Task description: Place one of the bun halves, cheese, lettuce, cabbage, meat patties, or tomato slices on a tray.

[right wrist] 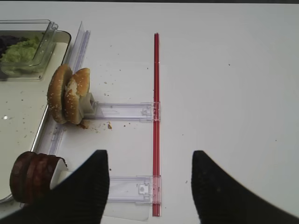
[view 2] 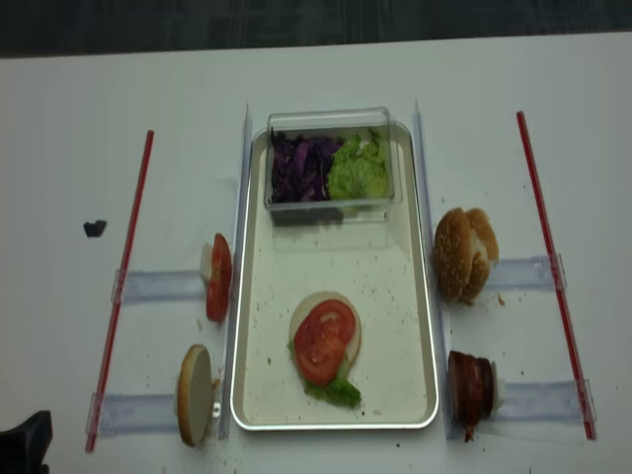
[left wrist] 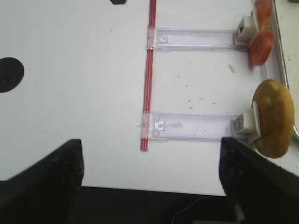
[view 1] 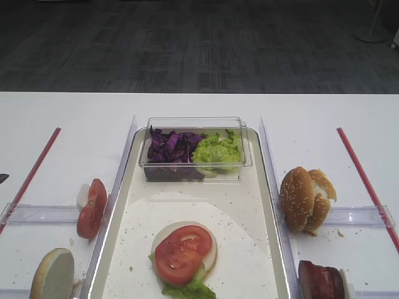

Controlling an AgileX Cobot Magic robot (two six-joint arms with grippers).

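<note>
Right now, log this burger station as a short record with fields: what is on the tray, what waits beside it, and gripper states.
tray: holds a clear tub and a started stack
tub: far end of tray, cabbage on the left, lettuce on the right
stack: bun half cut face up, lettuce leaf, two tomato slices on top
left of tray: upright tomato slices, one bun half on edge
right of tray: bun halves on edge, meat patties nearer
left gripper: open, empty
right gripper: partly open, holding nothing
</note>
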